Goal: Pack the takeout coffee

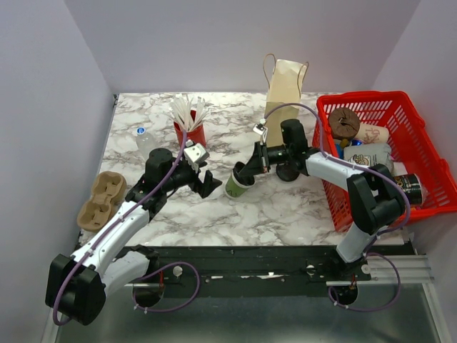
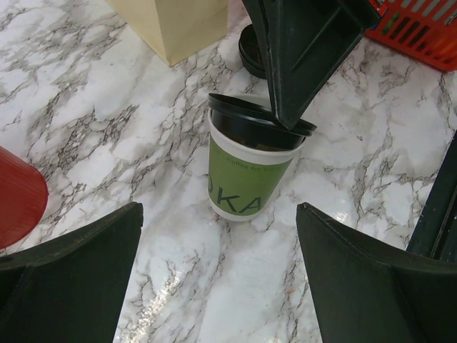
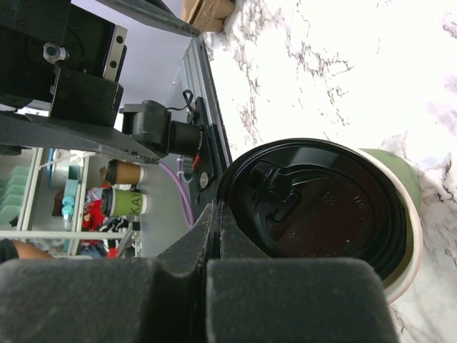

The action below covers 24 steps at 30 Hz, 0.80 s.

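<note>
The olive-green takeout cup is tilted over the marble table, mid-centre. A black lid rests slightly tilted on its rim. My right gripper is shut on the lid's edge from above. In the right wrist view the shut fingers pinch the lid over the green cup. My left gripper is open and empty just left of the cup. In the left wrist view the cup is tilted beyond the gap of the open left gripper.
A tan paper bag stands behind the cup. A red basket of goods is at the right. A red cup of white sticks, a small bottle and a cardboard cup carrier are at the left. A loose black disc lies behind the cup.
</note>
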Each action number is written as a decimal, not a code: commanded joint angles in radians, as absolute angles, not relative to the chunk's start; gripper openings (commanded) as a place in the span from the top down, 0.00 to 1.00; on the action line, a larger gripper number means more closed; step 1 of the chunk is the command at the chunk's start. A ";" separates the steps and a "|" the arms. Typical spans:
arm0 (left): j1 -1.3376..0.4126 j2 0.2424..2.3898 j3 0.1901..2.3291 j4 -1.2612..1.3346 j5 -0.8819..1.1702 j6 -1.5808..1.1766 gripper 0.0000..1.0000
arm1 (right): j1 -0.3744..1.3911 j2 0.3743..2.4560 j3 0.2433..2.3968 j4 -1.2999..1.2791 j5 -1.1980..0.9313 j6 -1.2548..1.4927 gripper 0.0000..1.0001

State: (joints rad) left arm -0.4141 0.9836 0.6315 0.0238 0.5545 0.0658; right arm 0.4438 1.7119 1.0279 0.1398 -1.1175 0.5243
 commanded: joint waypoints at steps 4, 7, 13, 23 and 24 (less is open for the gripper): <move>-0.414 0.962 0.620 0.031 0.575 0.067 0.05 | 0.445 1.698 1.051 0.121 -1.129 0.505 0.99; -0.414 0.959 0.615 0.032 0.566 0.066 0.05 | 0.459 1.695 1.061 0.127 -1.143 0.511 0.99; -0.413 0.953 0.612 0.032 0.563 0.083 0.05 | 0.488 1.684 1.089 0.153 -1.181 0.532 0.99; -0.414 0.940 0.607 0.041 0.632 0.126 0.03 | 0.492 1.709 1.078 0.253 -1.287 0.600 0.99; -0.413 0.940 0.604 0.044 0.646 0.149 0.03 | 0.492 1.712 1.077 0.256 -1.292 0.604 0.99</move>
